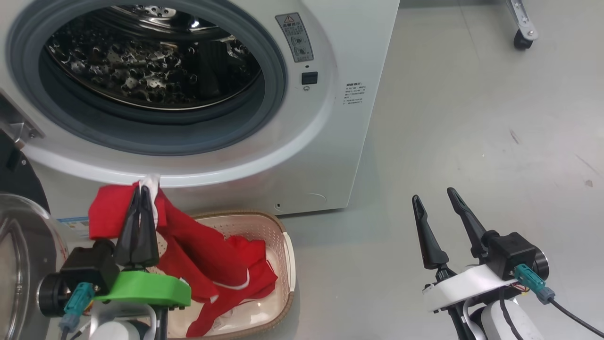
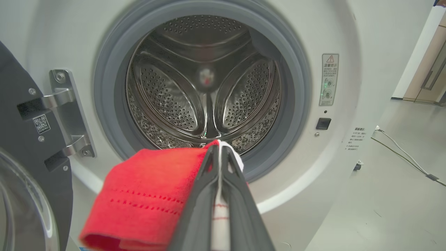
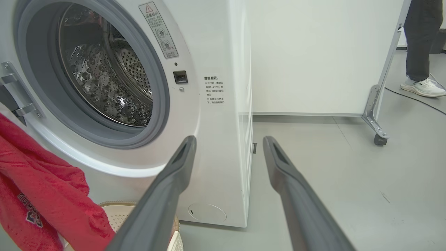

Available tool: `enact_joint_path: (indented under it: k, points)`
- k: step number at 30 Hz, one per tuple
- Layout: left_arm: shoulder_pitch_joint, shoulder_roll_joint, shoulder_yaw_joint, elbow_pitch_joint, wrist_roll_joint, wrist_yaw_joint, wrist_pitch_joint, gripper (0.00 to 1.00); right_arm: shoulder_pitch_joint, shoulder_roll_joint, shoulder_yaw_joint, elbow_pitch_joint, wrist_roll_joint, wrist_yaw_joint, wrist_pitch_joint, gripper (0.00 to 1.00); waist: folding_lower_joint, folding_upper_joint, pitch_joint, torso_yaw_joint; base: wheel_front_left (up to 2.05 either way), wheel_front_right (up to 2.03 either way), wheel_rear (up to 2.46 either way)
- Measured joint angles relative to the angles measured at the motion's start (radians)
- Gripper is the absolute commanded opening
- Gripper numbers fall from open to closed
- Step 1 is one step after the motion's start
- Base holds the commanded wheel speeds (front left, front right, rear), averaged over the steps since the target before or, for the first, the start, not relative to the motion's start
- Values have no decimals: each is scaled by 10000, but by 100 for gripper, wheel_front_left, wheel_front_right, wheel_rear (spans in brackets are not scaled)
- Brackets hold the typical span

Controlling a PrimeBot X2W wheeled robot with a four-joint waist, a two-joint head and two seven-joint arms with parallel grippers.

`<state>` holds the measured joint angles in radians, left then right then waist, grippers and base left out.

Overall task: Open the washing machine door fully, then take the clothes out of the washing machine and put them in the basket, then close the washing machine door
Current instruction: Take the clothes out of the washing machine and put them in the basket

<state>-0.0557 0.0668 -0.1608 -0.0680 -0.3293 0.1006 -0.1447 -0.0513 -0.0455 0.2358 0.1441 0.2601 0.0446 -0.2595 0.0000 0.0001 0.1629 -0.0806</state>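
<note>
Clothes (image 1: 212, 264): red with white trim. One piece hangs from the left gripper (image 1: 143, 191) down into the basket (image 1: 264, 218), and the rest lies crumpled inside it.
Left gripper: fingers pressed tight together on the white-edged top of the clothes, held up just in front of the machine's lower front, above the basket.
Right gripper (image 1: 434, 195): fingers spread wide, nothing between them, over the bare floor (image 1: 472, 118), well to the right of the machine.
Basket: on the floor, close against the front of the washing machine (image 1: 349, 56).
Washing machine door (image 1: 21, 226): swung out to the left on its hinge.
Drum (image 1: 151, 61): steel, ringed by the grey seal.
Person (image 3: 418, 42): dark trouser legs and a white shoe — standing beyond a wheeled white panel.
</note>
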Motion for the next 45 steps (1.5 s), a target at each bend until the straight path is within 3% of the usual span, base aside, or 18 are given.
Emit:
enact_joint_path:
  k: [15, 38, 45]
  points:
    - [76, -134, 27, 1492, -568, 82, 100, 0, -275, 2, 136, -451, -69, 100, 0, 100, 0, 0, 1253, -192, 0, 0, 0]
    - [-2526, -188, 332, 5250, -1290, 67, 500, 0, -1765, -6, 527, -1009, 221, 161, 0, 100, 0, 0, 3998, -854, 0, 0, 0]
    - [-3503, -196, 443, 6671, -1461, -150, 880, 0, -2245, -6, 650, -1011, 401, 247, 0, 100, 0, 0, 4691, -1067, 0, 0, 0]
